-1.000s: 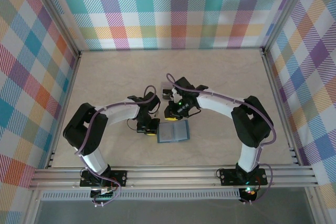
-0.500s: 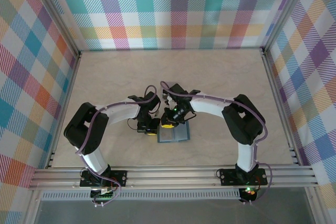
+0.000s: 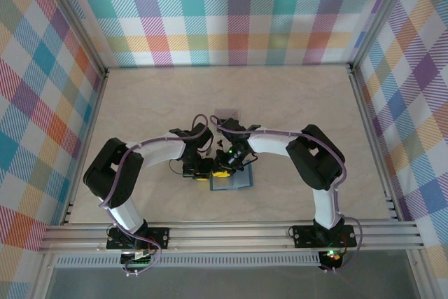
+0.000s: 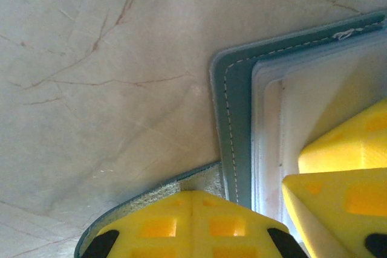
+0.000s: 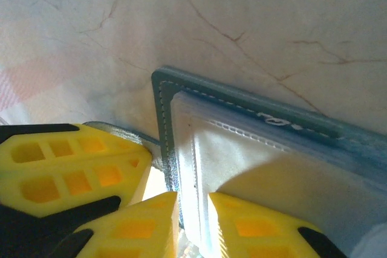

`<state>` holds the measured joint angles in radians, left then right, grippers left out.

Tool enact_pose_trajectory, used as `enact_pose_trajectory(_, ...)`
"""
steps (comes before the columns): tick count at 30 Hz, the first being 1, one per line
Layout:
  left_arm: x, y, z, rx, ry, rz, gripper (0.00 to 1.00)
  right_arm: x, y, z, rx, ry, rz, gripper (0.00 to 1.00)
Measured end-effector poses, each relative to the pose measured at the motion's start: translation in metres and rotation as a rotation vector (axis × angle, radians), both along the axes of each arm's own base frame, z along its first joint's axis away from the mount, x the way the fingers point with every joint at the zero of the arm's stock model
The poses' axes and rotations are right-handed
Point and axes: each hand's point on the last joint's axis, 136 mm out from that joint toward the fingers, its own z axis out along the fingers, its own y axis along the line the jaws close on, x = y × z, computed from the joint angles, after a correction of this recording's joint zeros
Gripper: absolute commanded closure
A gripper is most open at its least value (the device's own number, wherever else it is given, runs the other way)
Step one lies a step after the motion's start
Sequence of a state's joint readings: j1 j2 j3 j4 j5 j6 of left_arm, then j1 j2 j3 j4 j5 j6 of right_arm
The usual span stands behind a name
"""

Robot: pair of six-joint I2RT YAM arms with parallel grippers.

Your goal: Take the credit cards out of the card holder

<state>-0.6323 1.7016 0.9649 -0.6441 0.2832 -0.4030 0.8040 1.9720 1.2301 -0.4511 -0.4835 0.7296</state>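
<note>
Card holder open flat, 6 o'clock on the table.
My L gripper is clenched, tips together, pressing the side tab at its 9 o'clock edge. R gripper is at the 11 o'clock corner, tips a sliver apart over the inner panel; can't tell if they hold anything. One grey credit card lies at 12 o'clock, well apart.

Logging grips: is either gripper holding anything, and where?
Cannot tell: right gripper's jaws straddle the card holder's panel edge; left gripper rests shut on its tab.
</note>
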Motion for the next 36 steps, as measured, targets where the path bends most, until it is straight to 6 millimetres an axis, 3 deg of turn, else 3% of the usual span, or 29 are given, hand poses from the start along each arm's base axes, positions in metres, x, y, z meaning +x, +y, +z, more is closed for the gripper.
enact_pose_trajectory(9, 0.000, 0.000, 0.000, -0.005, -0.006, 0.000, 0.97, 0.001, -0.016, 0.003, -0.160, -0.076, 0.015, 0.60)
enact_pose_trajectory(19, 0.000, -0.003, 0.000, -0.026, -0.009, 0.003, 0.97, 0.004, -0.047, 0.001, -0.379, -0.162, 0.028, 0.45)
enact_pose_trajectory(36, 0.000, -0.003, 0.000, -0.027, -0.008, 0.010, 0.97, 0.009, -0.086, 0.007, -0.565, -0.232, 0.035, 0.38)
